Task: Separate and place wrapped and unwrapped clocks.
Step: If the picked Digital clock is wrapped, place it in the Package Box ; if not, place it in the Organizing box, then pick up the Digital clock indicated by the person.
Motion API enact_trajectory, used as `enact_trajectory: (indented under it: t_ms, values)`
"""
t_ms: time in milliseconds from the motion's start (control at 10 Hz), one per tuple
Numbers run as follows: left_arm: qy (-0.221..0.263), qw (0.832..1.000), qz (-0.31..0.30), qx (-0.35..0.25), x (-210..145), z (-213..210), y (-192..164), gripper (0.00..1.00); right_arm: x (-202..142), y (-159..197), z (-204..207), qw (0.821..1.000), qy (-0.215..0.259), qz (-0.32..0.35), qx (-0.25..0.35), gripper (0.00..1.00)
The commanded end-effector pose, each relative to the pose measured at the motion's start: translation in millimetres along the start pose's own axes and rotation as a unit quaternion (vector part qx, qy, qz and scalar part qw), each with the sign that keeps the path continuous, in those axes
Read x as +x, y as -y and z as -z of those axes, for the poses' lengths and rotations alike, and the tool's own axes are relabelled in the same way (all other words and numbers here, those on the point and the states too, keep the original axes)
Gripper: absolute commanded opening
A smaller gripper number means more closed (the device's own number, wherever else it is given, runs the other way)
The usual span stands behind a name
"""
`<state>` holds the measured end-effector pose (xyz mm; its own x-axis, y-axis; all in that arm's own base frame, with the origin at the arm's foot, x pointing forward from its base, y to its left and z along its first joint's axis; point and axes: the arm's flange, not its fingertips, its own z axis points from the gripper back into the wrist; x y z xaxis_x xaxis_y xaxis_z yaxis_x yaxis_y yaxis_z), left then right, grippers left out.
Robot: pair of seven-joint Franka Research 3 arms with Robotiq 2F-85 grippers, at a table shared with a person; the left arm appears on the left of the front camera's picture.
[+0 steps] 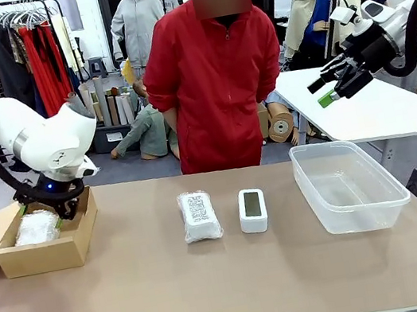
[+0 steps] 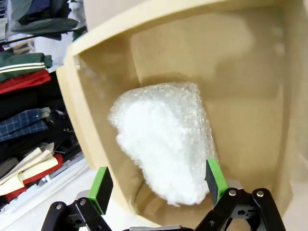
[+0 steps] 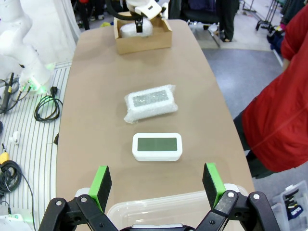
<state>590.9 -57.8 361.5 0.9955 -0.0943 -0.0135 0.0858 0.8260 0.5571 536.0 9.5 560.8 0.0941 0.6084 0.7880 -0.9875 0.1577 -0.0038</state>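
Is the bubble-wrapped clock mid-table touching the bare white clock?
Apart: the front view shows a strip of table between the wrapped clock and the bare clock.

White left arm (image 1: 35, 134), black right gripper (image 3: 157, 179) — green pads (image 3: 102, 183), black cable (image 1: 416, 21)

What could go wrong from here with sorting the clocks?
The left gripper, jaws open, hangs low over the white bubble-wrap bundle in the brown cardboard box; rising, it might catch the wrap or wall. The labelled wrapped bundle and bare white clock lie close; grasping one may nudge the other.
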Motion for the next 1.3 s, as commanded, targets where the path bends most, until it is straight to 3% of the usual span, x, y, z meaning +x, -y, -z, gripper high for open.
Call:
enact_trajectory:
  t_ms: [0, 400, 500, 1200]
  values:
    - [0.023, 1.000, -0.009, 0.005, -11.4, -16.8, -10.1, 1.00, 1.1, -0.4, -0.8, 1.000, -0.001, -0.002, 0.000, 1.00]
    - [0.047, 0.996, 0.015, -0.077, -22.4, -49.2, -34.0, 1.00, 1.1, -0.4, -0.8, 1.000, -0.001, -0.002, 0.000, 1.00]
    - [0.035, 0.999, -0.001, -0.037, -9.6, -46.0, -24.1, 1.00, 1.1, -0.4, -0.8, 1.000, -0.001, -0.002, 0.000, 1.00]
    - [0.035, 0.999, -0.001, -0.037, -9.6, -46.0, -24.1, 1.00, 1.1, -0.4, -0.8, 1.000, -0.001, -0.002, 0.000, 1.00]
